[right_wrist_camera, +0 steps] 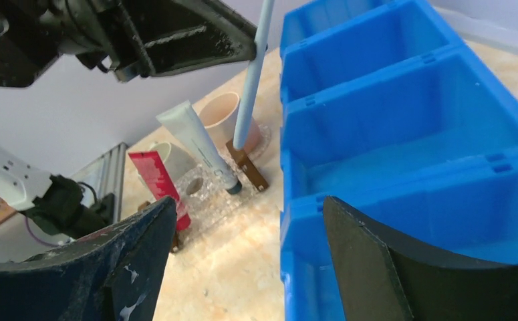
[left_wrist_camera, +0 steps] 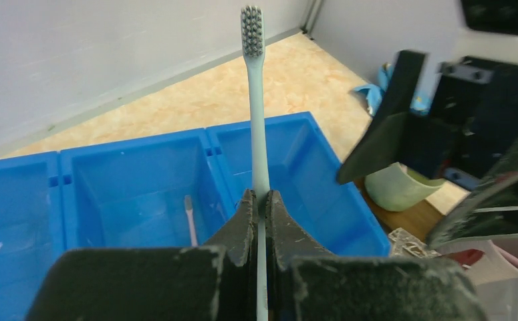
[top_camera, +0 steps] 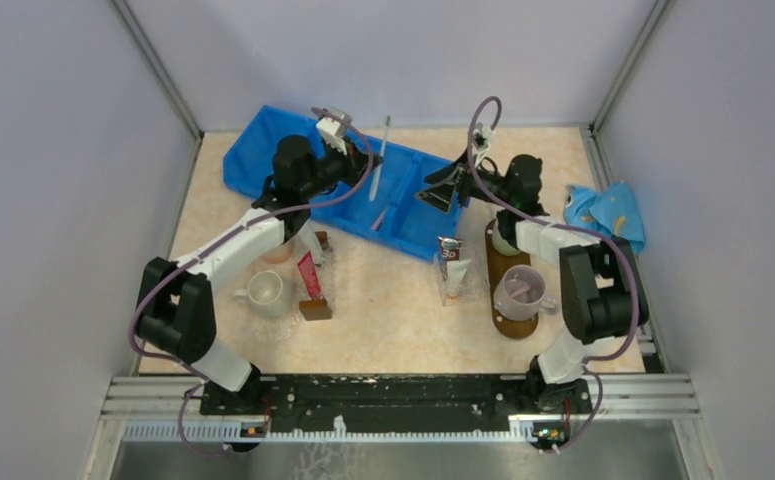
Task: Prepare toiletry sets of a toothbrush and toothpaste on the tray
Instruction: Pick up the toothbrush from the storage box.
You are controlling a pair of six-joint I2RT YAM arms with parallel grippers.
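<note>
Your left end effector (left_wrist_camera: pixel 259 217) is clamped tight on the middle of a pale blue toothbrush (left_wrist_camera: pixel 256 114). It holds the brush upright, bristles on top, above the blue bin (left_wrist_camera: pixel 129 167). A pink toothbrush (left_wrist_camera: pixel 190 224) lies in the bin's middle compartment, far below the closed fingers.

Your right end effector (right_wrist_camera: pixel 242 257) hangs over the bin's end compartment with its jaws spread wide and nothing between them, facing the held brush.

In front of the bin, a red toothpaste tube (right_wrist_camera: pixel 154 179) and a white toothpaste tube (right_wrist_camera: pixel 194 142) stand in a clear holder on the tabletop (top_camera: pixel 393 320).

The tray (top_camera: pixel 515 328) lies on the right of the tabletop beneath your right arm. It carries a pink mug (top_camera: pixel 519 290) and a pale green cup (top_camera: pixel 503 240).
</note>
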